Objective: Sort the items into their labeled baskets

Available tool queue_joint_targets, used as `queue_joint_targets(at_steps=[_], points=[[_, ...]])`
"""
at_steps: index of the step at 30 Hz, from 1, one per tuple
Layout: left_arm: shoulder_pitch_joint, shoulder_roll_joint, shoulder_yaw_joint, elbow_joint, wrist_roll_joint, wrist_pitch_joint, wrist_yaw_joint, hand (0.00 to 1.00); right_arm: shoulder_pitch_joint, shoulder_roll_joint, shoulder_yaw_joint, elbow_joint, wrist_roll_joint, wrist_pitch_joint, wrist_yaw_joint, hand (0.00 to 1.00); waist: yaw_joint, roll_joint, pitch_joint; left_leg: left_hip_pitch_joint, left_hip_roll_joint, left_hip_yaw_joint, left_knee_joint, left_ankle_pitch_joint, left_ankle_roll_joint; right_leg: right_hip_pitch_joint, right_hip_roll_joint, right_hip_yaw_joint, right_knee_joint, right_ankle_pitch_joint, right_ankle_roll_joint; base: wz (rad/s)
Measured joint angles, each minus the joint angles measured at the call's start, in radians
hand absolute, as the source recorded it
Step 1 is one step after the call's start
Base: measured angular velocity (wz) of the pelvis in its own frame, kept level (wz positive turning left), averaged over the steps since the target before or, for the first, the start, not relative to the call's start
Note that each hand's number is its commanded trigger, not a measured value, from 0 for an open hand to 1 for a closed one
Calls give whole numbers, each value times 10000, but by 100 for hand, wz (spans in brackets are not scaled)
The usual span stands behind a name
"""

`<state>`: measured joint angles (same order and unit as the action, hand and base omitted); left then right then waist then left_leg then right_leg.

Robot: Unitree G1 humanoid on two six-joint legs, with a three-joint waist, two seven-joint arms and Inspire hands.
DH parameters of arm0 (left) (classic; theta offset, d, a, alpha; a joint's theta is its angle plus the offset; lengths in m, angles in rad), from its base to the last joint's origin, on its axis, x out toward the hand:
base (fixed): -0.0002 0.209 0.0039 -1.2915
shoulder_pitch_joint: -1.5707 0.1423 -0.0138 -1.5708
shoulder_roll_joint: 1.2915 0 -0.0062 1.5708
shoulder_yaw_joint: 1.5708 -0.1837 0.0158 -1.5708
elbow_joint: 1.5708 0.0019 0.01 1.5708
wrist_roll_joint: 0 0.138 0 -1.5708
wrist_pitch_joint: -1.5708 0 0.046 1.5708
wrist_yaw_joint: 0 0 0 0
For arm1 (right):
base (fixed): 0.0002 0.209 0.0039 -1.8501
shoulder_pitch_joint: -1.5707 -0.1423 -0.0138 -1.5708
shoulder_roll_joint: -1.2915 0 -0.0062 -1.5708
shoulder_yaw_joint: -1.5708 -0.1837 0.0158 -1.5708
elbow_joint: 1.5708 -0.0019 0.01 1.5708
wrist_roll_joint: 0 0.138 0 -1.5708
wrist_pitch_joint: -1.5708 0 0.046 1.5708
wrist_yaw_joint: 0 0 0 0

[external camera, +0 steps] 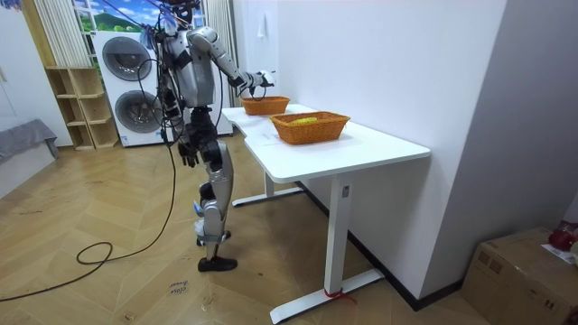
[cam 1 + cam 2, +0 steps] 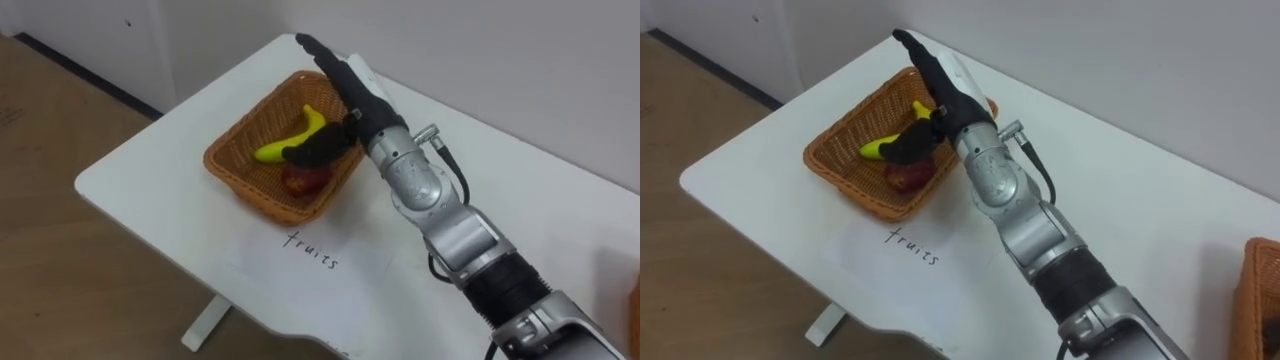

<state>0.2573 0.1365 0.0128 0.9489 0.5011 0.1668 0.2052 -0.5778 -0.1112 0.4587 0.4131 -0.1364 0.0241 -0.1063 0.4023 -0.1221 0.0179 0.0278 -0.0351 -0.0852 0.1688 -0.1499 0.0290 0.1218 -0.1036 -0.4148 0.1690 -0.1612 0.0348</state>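
Right hand (image 2: 348,88) is over the brown woven wicker basket (image 2: 255,198) on the white tabletop (image 2: 170,165), fingers straight, released, holding nothing. A yellow banana (image 2: 275,150) and a red apple (image 2: 300,180) lie inside, under the thumb. Placement looks done. Best to lift straight up clear of the rim before swinging away, so no fruit is dragged out. Left hand (image 1: 187,153) hangs by the hip; it's open.

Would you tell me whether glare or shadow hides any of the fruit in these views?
Left eye view: even light, no glare on the white table; the banana and apple in the basket are plainly lit, partly covered by the right hand. Room view: that basket's contents are too small to tell.
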Motion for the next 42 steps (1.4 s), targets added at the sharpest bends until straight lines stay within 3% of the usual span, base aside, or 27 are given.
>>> queue_joint_targets(at_steps=[4,8,13,15,21,25,26,31,36,42], points=[[-173,10,27,155,14,-36,-27,0,-7,-169,-210,-76,-5,-4,-2,0,-196,-1,-1,-18,-9,-18,36,-2,2,6,-12,3,17,-3,5,0],[-216,5,209,153,31,-125,-228,0,-6,-704,-1034,-1092,-184,-19,-35,0,-487,64,36,-12,-26,27,65,-6,15,-11,-24,38,12,-3,6,-3],[-247,48,354,186,34,-250,-211,0,143,-1265,-1729,-2040,-295,-58,-189,0,-966,186,22,104,9,231,43,-5,14,15,11,271,15,-2,7,-9],[-245,96,420,288,15,-273,-162,0,322,-1658,-1842,-2510,-180,-126,-513,0,-1217,214,-33,180,31,305,-4,-5,14,13,20,378,18,1,10,-14],[-236,144,635,406,13,-375,31,0,878,-2233,-2624,-3207,126,-153,-816,0,-1822,266,-136,379,119,785,-117,-7,12,-42,79,856,32,7,1,-21],[-236,205,635,537,23,-442,29,0,965,-2416,-2979,-3207,157,-156,-987,0,-2112,216,-202,551,208,1106,-223,-19,-6,-19,160,1163,26,36,-30,-23],[-246,218,650,509,27,-446,29,0,1052,-2419,-3080,-3274,175,-179,-996,0,-2322,223,-215,550,230,1129,-223,-30,-20,-19,188,1174,5,58,-42,-20],[-409,204,624,503,13,-482,35,0,1277,-2539,-3512,-3476,932,-240,-992,0,-2852,226,-225,585,259,1222,-213,-33,-25,-23,221,1322,14,88,-61,-7],[-473,190,648,587,16,-540,37,0,1406,-2542,-4191,-3870,998,-240,-994,0,-3014,406,-265,698,375,1588,-244,-99,-45,-123,335,1728,14,198,-103,-25],[-366,194,649,642,25,-705,130,0,1868,-2611,-5305,-4468,1002,-482,-1488,0,-3425,451,-283,718,399,1770,-262,-114,-69,-194,396,1963,25,204,-112,-8]])
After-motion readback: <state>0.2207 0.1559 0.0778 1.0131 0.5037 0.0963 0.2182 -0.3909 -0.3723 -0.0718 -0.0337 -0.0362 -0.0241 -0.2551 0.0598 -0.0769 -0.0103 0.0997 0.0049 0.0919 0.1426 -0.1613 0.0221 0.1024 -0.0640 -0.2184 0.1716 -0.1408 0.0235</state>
